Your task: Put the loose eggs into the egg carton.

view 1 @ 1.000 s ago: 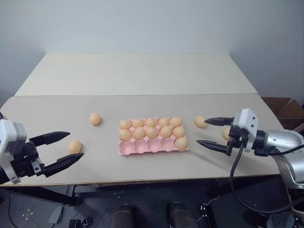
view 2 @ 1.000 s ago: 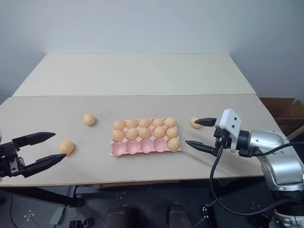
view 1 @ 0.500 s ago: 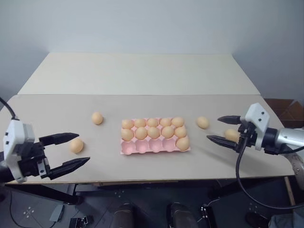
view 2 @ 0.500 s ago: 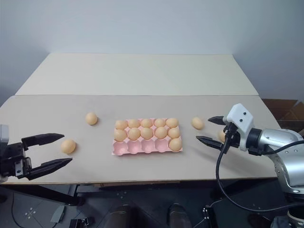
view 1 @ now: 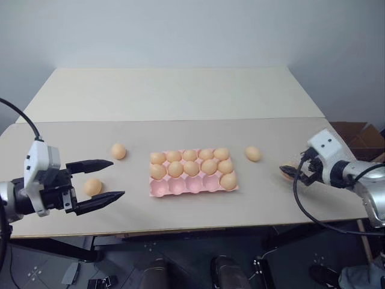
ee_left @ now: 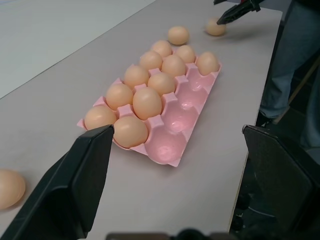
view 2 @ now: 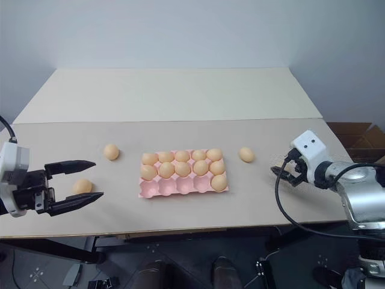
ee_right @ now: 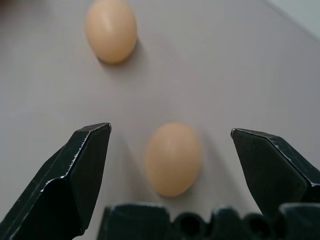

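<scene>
A pale table (view 1: pixel 180 96) is set before a grey wall. Nearest, the left gripper (view 1: pixel 102 179) is held wide apart near a loose egg (view 1: pixel 92 186). The right gripper (ee_right: pixel 170 150), also spread, straddles another egg (ee_right: pixel 174 158); it has been swung out to it from beside the egg carton (view 1: pixel 194 170). Closing should be gentle and centred. Beyond, two eggs (view 1: pixel 118 151) (view 1: pixel 253 153) flank the carton.

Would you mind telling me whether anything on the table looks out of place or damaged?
Nothing looks damaged. Four loose eggs lie on the table outside the egg carton: two to its left, two to its right. Four front-row cups are empty.
</scene>
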Available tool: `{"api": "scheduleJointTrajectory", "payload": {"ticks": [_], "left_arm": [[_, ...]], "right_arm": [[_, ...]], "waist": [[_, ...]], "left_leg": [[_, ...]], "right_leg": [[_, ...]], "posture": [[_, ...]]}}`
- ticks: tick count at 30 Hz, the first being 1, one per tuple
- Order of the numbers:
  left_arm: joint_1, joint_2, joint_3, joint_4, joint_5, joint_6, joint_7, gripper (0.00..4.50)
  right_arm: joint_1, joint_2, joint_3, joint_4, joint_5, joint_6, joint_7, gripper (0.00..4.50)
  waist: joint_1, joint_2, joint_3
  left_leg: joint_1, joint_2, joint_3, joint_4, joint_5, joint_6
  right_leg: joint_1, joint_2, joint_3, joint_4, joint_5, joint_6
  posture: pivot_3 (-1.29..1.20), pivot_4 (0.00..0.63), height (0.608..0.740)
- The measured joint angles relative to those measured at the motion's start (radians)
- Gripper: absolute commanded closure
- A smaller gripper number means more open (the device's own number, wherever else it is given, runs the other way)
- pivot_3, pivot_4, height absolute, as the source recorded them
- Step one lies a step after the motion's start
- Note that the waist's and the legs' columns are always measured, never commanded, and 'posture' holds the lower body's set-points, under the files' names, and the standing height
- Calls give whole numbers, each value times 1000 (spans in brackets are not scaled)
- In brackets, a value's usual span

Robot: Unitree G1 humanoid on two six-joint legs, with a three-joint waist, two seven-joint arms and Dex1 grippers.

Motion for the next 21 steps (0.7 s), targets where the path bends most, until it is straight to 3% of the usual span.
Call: {"api": "scheduleJointTrajectory", "payload": {"ticks": [3,6,12,21], "left_arm": [[2,-5,-1,-9,1,0,4,22],[8,-8,-1,-15,2,0,7,0],[22,-8,4,-17,3,0,8,0],[26,-8,13,-20,5,0,7,0]], "right_arm": [[-55,51,26,103,-36,7,-49,0],[-111,99,43,216,-70,7,-97,588],[-122,120,37,207,-64,12,-98,2500],[-134,188,-25,-212,47,184,-118,2608]], "waist": [[-3,0,0],[-4,0,0],[-2,0,0],[-6,0,0]], "left_leg": [[0,0,0,1,0,0],[0,0,0,1,0,0],[0,0,0,1,0,0],[1,2,0,1,0,0]], "right_leg": [[0,0,1,0,0,0],[0,0,1,0,0,-1],[0,0,1,0,1,1],[0,2,0,2,1,1]], "posture": [[0,150,740],[0,150,740],[0,150,740],[0,150,740]]}}
